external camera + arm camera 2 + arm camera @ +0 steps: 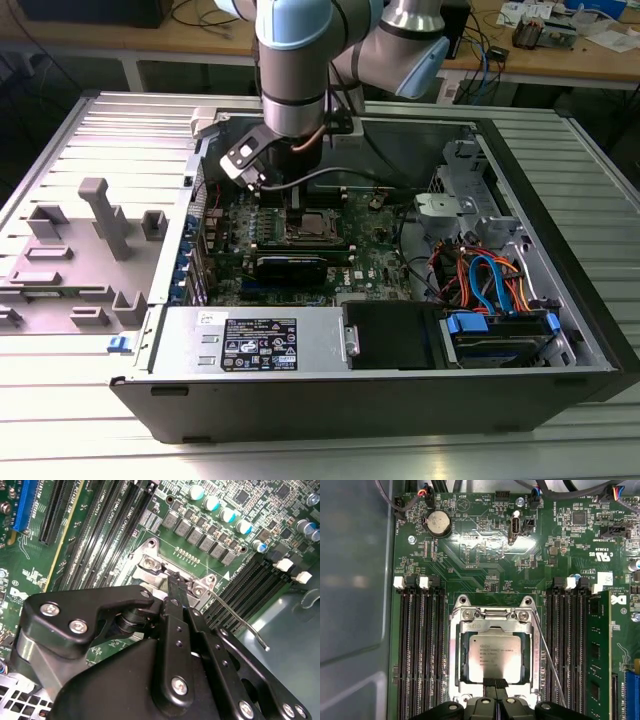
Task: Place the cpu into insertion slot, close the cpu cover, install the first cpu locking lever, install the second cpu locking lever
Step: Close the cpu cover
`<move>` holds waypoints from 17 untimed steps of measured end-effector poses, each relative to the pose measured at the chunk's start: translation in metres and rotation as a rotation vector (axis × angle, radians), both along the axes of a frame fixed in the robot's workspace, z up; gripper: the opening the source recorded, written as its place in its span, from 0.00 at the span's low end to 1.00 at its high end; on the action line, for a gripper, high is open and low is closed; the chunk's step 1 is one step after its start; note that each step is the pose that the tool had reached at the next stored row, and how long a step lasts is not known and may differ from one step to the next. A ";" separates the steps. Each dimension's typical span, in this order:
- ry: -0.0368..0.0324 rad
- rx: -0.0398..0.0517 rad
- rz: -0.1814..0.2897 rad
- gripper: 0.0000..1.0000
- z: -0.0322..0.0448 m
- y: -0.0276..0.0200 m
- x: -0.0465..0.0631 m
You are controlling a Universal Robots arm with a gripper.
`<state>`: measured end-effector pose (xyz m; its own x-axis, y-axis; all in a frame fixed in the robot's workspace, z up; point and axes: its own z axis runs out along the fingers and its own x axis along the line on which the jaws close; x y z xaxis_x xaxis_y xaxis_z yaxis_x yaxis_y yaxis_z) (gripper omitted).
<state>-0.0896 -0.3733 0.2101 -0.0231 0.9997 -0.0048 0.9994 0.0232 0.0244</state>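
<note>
In the first wrist view the cpu [495,654], a silver-grey square chip, lies flat in the insertion slot [494,611] on the green board. The cpu cover [456,655], a silver frame, lies down around it. My gripper [495,684] is shut, its black fingertips pressed together with nothing between them, at the edge of the cover. One thin wire locking lever [549,660] angles away from the socket's side, unlatched; it is also seen as the lever [240,622] in the second wrist view. In the exterior view the gripper [297,208] stands over the socket [312,230].
Black memory slots [417,650] flank the socket on both sides, one holding a green memory stick [601,655]. A black card [290,266] lies just in front of the socket. The open case has a power supply [255,340], a drive bay with blue and orange cables [490,285], and walls all round.
</note>
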 end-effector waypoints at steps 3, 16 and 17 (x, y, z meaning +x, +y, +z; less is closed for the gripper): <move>-0.0001 -0.0002 0.000 0.11 0.0009 0.0000 0.000; 0.0000 -0.0006 0.000 0.11 0.0010 0.0000 0.017; 0.0000 -0.0006 0.000 0.11 0.0009 0.0000 0.019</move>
